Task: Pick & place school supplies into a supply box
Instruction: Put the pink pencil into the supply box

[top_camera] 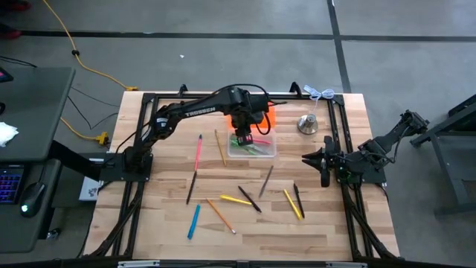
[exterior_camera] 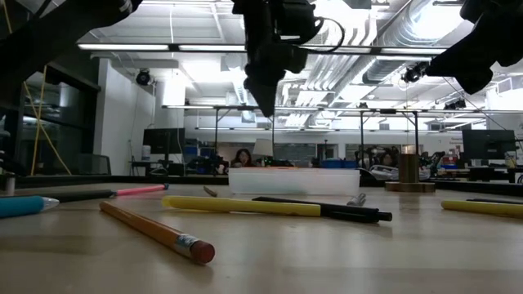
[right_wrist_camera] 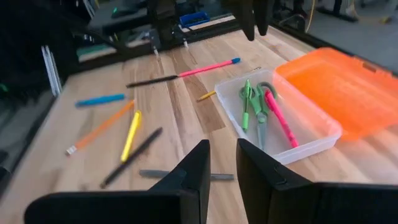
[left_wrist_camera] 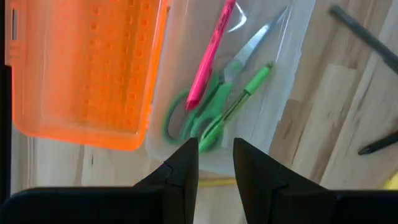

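On the left of the pale wooden counter (top_camera: 245, 223), loose supplies lie well apart: a pink pen (top_camera: 198, 151), a blue pen (top_camera: 194, 221), an orange pencil (top_camera: 221, 215) and a yellow pen (top_camera: 236, 199), with bare wood between them. The left end effector (left_wrist_camera: 216, 155) hangs above the small clear rectangular plastic tub (top_camera: 253, 144), its fingers a narrow gap apart and holding nothing. Directly beneath it in the tub lie green-handled scissors (left_wrist_camera: 211, 106), a pink marker (left_wrist_camera: 210, 55) and a green pen (left_wrist_camera: 239, 98); the bright orange lid (left_wrist_camera: 84, 65) sits touching the tub's far side. A small silver bell-shaped object (top_camera: 307, 123) stands right of the tub. The right end effector (right_wrist_camera: 222, 163) waits at the counter's right edge, fingers narrowly apart, empty. Beyond is a grey floor (top_camera: 223, 67).
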Tool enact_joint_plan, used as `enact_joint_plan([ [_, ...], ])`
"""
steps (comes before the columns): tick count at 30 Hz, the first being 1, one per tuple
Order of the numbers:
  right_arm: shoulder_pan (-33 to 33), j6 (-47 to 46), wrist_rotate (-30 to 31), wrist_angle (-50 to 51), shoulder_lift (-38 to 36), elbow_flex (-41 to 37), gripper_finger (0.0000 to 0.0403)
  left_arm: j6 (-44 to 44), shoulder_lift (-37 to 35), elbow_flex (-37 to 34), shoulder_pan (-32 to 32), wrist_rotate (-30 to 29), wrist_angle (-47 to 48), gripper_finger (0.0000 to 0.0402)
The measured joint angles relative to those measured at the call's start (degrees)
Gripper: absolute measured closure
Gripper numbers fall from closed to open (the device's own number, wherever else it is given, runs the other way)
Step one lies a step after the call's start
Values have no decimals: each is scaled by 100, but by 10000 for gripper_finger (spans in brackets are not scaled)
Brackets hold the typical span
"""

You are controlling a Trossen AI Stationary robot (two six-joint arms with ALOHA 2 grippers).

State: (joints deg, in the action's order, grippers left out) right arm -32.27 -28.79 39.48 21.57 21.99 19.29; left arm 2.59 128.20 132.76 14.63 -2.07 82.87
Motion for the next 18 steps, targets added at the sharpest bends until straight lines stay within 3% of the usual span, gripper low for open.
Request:
enact_joint_plan([
  [7, -2, 684, 216, 8, -2, 0, 347, -141, -220, -1, 0, 9, 122, 273],
  [13, -2, -17, 204, 295, -2, 0, 347, -340, -342, -3, 0, -28, 189, 273],
  [18, 0, -228, -485, 676, -2, 0, 347, -483, -374, -3, 0, -48, 180, 273],
])
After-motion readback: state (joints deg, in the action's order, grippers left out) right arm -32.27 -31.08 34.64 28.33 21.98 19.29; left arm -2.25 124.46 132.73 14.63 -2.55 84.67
